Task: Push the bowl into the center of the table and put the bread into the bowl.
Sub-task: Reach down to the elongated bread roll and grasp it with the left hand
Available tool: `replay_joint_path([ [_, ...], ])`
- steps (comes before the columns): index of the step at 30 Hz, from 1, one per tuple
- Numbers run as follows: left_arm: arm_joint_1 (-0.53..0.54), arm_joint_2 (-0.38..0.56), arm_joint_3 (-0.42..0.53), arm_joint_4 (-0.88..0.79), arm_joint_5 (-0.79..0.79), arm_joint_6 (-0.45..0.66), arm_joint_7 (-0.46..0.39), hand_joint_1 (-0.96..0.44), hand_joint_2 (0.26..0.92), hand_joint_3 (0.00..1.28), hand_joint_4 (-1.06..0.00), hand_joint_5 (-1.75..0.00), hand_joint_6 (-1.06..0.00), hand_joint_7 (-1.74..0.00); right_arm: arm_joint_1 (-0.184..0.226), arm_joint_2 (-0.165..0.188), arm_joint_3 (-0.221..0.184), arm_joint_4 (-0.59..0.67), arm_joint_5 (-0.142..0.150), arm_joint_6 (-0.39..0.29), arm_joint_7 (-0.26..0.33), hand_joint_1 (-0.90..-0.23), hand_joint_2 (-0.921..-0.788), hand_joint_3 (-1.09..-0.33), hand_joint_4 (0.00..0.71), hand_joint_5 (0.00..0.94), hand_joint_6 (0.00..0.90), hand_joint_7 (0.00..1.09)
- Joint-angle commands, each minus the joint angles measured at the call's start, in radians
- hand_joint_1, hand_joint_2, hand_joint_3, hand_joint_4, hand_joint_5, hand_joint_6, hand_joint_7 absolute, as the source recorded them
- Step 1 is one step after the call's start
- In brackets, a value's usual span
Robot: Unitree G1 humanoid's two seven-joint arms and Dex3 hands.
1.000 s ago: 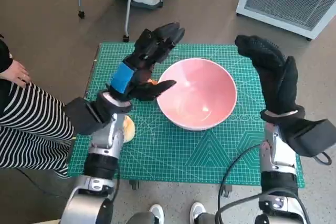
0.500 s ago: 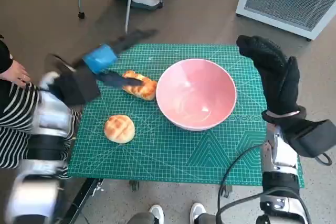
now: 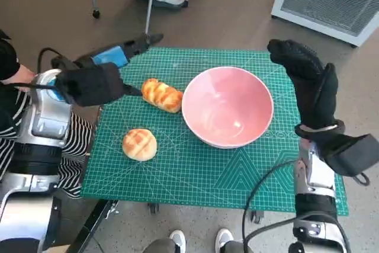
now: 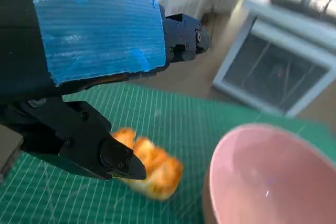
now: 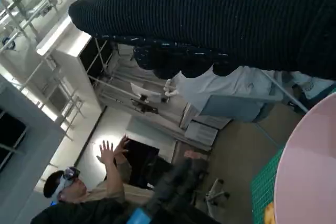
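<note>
Head view: your bowl (image 3: 228, 106) sits about mid-table on the green mat (image 3: 195, 176), maybe a touch to your right of center, so I'd call the push step done or near enough. Nothing is inside it yet, so the bread step is all left to do.

Count: 1 pink bowl, 2 pcs of bread. The long braided loaf (image 3: 161, 95) lies just beside the bowl's rim on your left side, apart from it by a thin gap as far as I can tell. The round bun (image 3: 140, 144) lies nearer you, well apart from the bowl. The task says "the bread", w/o saying which; the loaf is the closer pick.

Left hand (image 3: 109, 57) hovers over the mat's left edge, beside the loaf, holding nothing. In the left wrist view its fingers (image 4: 115, 158) are spread, w/ the loaf showing between them but not touched, so it's empty & apart.

Right hand (image 3: 305, 78) is raised at the bowl's right side, fingers stretched up & together-ish, holding nothing. It looks close to the rim, but I can't tell if it touches.

Judgement: approx. halfway. Next you need the left hand down over the loaf, a grip, then a short carry across the rim.
</note>
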Motion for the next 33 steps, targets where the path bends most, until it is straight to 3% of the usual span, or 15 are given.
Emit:
replay_joint_path([
  [1,-0.059,-0.012,-0.042,0.038,0.036,0.017,-0.013,0.12,0.770,0.07,0.00,0.00,-0.07,-0.10,0.012,0.011,0.008,0.011,-0.008,0.017,-0.017,-0.760,-0.921,-0.761,0.151,0.006,0.109,0.41],
  [14,-0.187,-0.088,-0.145,0.297,0.118,0.000,0.008,0.13,0.750,0.08,0.00,0.00,-0.11,-0.08,0.019,0.016,0.006,0.007,0.011,0.032,-0.014,-0.758,-0.921,-0.763,0.147,0.002,0.101,0.42],
  [33,-0.316,-0.201,-0.281,0.668,0.264,0.013,0.147,0.00,0.707,0.11,-0.05,-0.01,-0.18,-0.03,0.041,0.027,0.006,-0.022,0.023,0.043,-0.013,-0.752,-0.921,-0.763,0.146,0.001,0.092,0.44],
])
